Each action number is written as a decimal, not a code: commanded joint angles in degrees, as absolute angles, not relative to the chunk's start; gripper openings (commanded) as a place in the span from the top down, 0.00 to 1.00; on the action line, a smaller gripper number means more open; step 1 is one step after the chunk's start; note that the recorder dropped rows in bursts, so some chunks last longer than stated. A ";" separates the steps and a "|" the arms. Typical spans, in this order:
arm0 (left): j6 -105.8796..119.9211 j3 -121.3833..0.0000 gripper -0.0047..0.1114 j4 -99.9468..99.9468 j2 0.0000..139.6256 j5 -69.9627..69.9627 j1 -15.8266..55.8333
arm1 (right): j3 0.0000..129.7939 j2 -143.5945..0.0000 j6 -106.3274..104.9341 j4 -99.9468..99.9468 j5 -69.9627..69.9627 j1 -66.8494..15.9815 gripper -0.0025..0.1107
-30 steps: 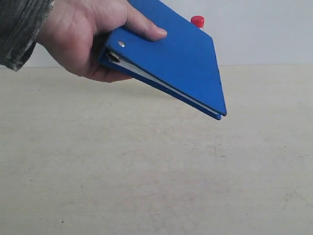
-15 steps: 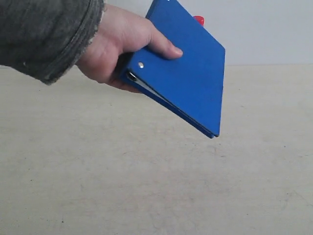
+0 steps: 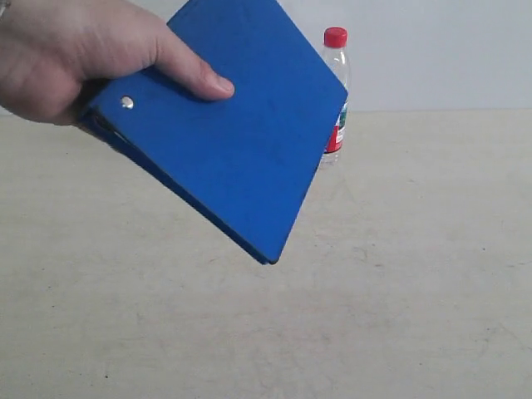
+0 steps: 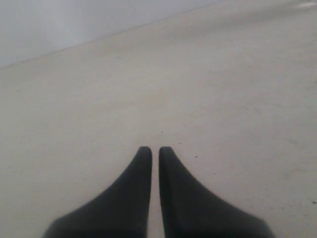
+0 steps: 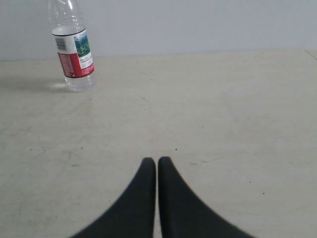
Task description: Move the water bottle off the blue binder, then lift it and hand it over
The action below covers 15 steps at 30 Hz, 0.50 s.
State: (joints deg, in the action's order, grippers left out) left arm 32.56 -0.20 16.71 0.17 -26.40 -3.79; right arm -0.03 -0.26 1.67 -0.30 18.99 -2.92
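Observation:
A person's hand holds the blue binder tilted in the air at the upper left of the exterior view, one silver rivet showing near the thumb. Behind it the water bottle stands upright on the table, red cap up, its left side hidden by the binder. The right wrist view shows the bottle's lower body and label far ahead of my right gripper, which is shut and empty. My left gripper is shut too, over bare table. Neither gripper shows in the exterior view.
The pale beige table runs back to a light grey wall. Small dark specks mark the tabletop.
The hand has swung the binder left and downward, tilting its face toward the camera. The bottle, earlier showing only its red cap, now stands in view beside the binder's edge.

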 commanded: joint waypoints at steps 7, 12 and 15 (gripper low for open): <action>16.14 -0.03 0.50 22.79 0.00 -23.63 -0.29 | 0.00 0.00 1.54 -0.49 18.46 -2.92 0.98; 16.14 -0.03 0.50 23.72 0.00 -21.81 -0.29 | 0.00 0.00 1.54 -0.49 18.46 -2.92 0.98; 16.14 0.00 0.50 19.47 0.00 -20.15 -0.29 | 0.00 0.00 1.54 -0.49 18.46 -2.92 0.98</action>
